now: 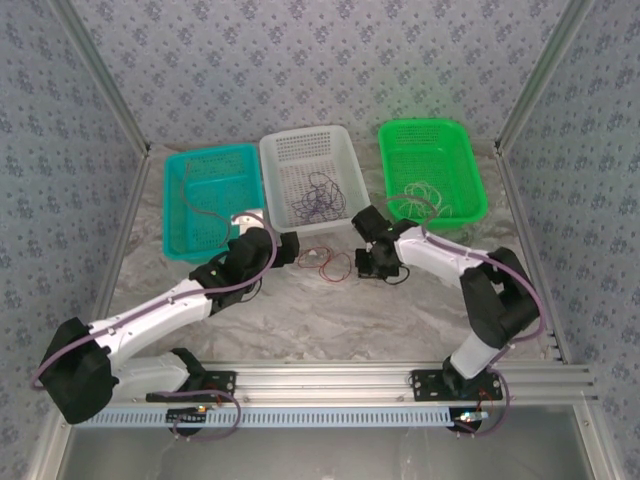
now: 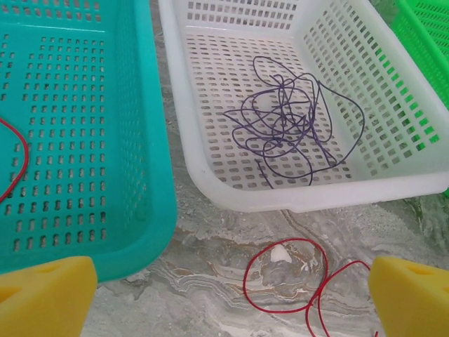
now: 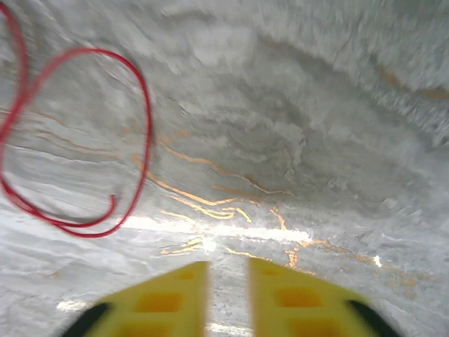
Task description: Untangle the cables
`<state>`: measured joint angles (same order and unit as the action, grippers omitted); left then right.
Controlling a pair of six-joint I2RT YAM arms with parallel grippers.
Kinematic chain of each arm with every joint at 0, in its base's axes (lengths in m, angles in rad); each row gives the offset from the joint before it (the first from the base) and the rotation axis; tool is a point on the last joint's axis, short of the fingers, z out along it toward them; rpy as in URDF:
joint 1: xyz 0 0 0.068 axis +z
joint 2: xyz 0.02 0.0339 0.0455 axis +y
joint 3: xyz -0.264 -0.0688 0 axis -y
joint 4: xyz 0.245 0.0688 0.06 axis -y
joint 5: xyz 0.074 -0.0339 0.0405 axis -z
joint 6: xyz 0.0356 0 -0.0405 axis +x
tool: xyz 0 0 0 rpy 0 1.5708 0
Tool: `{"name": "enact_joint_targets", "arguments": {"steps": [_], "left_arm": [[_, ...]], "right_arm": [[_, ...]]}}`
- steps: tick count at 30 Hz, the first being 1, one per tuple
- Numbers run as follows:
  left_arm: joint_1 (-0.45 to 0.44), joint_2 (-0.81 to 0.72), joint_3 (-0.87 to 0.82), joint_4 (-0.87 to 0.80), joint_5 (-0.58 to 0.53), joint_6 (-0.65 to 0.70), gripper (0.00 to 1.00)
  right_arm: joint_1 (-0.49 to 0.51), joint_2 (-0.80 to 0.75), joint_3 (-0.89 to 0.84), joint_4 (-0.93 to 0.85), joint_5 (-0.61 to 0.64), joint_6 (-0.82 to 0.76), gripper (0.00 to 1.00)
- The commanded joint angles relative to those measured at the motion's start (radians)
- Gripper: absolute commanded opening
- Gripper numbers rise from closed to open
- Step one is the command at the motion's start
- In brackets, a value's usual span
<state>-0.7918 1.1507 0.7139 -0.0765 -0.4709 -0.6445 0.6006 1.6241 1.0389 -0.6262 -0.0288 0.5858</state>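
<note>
A loose red wire (image 2: 284, 274) lies curled on the table (image 3: 316, 140) between the grippers. The other cables sit in baskets, including a purple tangle (image 2: 287, 116) in the white basket (image 2: 189, 175). The left gripper (image 2: 228, 305) gapes fully open and empty. The right gripper (image 3: 228, 295) shows only a slit between its fingers, with nothing in it. The wire looks almost weightless, limp but springy, and lies flat, so it could easily slip. I'd pinch a single arc of the loop, away from any crossing.
</note>
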Motion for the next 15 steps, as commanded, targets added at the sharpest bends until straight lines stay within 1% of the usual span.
{"name": "enact_joint_targets", "arguments": {"steps": [1, 2, 3, 6, 9, 15], "left_arm": [[0.003, 0.025, 0.014, 0.034, 0.012, 0.013, 1.00], [0.003, 0.031, 0.020, 0.034, 0.018, 0.013, 1.00], [0.003, 0.036, 0.024, 0.034, 0.026, 0.013, 1.00], [0.002, 0.038, 0.028, 0.036, 0.039, 0.013, 0.99], [0.001, 0.028, 0.016, 0.041, 0.035, 0.016, 0.99], [0.001, 0.012, -0.016, 0.066, 0.025, 0.013, 0.99]], "right_arm": [[0.000, 0.001, 0.013, 0.010, -0.054, 0.035, 0.53], [0.003, 0.014, 0.017, 0.021, -0.084, 0.060, 0.57], [0.006, 0.030, 0.021, 0.046, -0.113, 0.084, 0.59], [0.017, 0.066, 0.035, 0.079, -0.135, 0.129, 0.60], [0.016, 0.094, 0.047, 0.083, -0.139, 0.161, 0.60], [0.020, 0.170, 0.081, 0.090, -0.140, 0.195, 0.56]]}}
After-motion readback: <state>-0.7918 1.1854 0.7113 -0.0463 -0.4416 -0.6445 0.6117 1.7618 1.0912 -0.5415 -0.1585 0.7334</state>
